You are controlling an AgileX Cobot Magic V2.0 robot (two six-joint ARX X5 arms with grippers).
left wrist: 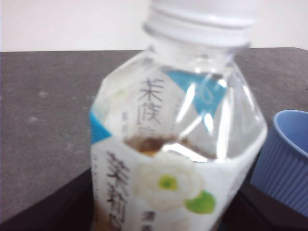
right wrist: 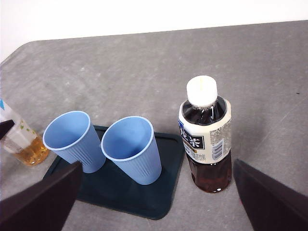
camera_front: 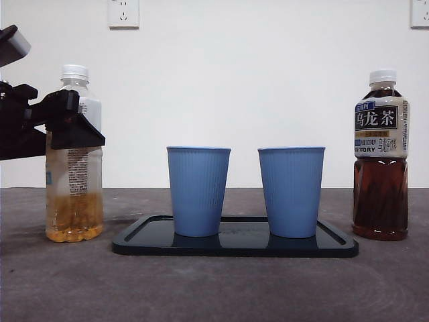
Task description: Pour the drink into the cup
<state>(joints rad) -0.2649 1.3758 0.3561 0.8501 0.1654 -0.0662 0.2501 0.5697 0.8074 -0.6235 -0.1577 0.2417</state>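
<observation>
Two ribbed blue plastic cups stand upright and empty, side by side on a black tray. A clear white-capped bottle of pale amber drink and a white-capped dark tea bottle stand upright at either side

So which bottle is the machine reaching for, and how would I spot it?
Start at the black tray holding two blue cups in the middle of the table. The bottle stands beyond the tray's end where the left tool reaches in. Unlike the nearly full dark tea bottle at the other end, it is clear, with only a little amber drink at the bottom.
</observation>
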